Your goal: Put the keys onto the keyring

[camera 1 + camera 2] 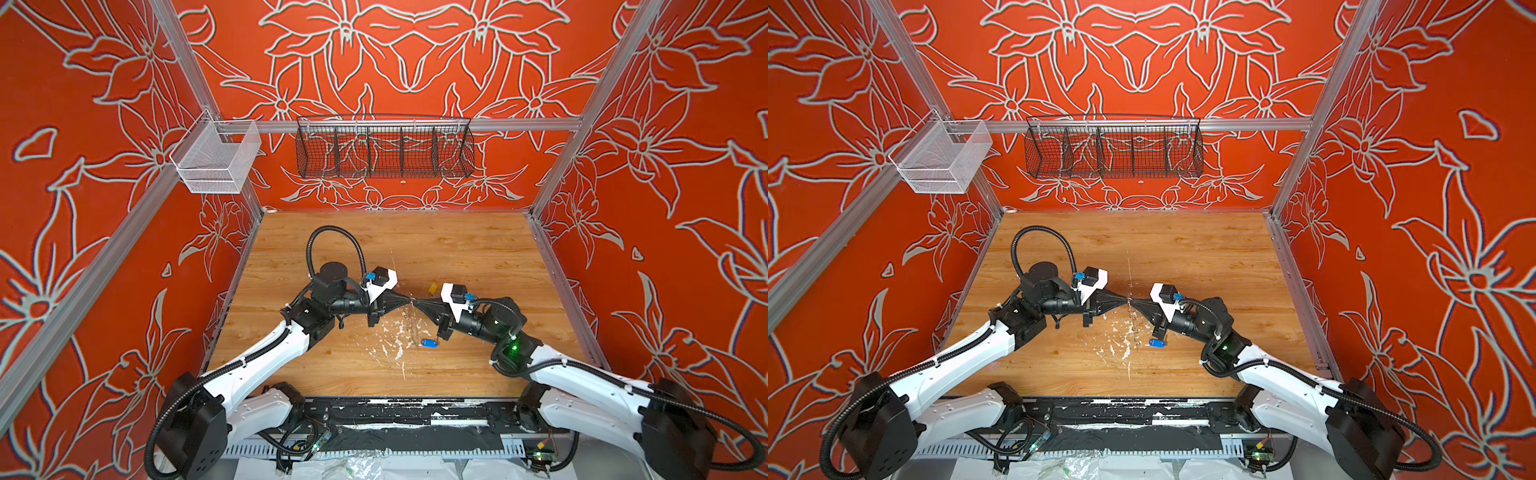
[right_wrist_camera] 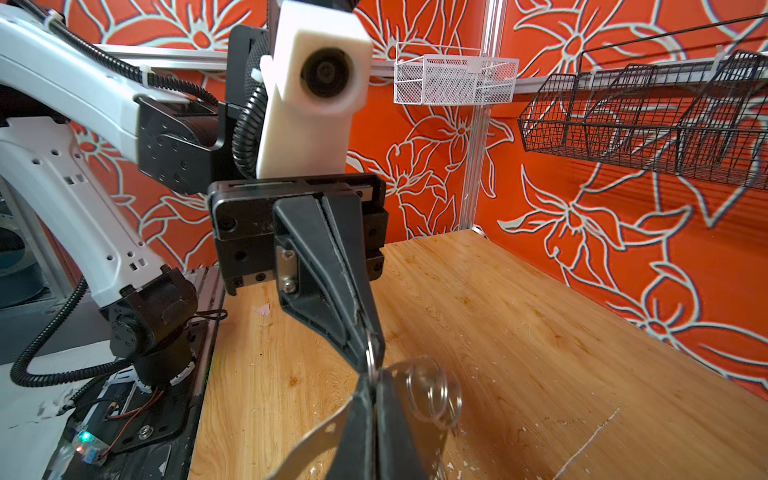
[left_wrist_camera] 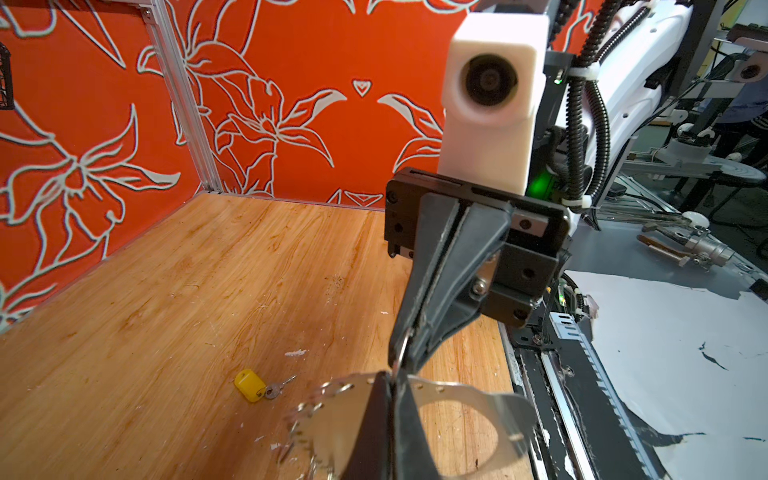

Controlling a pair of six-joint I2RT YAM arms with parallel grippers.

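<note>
The left gripper [image 1: 408, 299] and the right gripper [image 1: 418, 304] meet tip to tip above the middle of the desk [image 1: 478, 257]. The left jaws are pressed together on the keyring [image 3: 457, 401]. They pinch its flat plate near the edge and hold it clear of the wood, with its large hole and wire loops [image 2: 432, 397] showing. The right jaws are pressed together too, nipping one of these loops at the plate's rim, right against the left tips. The yellow-tagged key [image 3: 249, 385] lies on the desk just beyond the right gripper. The blue-tagged key [image 1: 428, 343] lies nearer the front, beside the right wrist. Both keys lie apart from the keyring.
</note>
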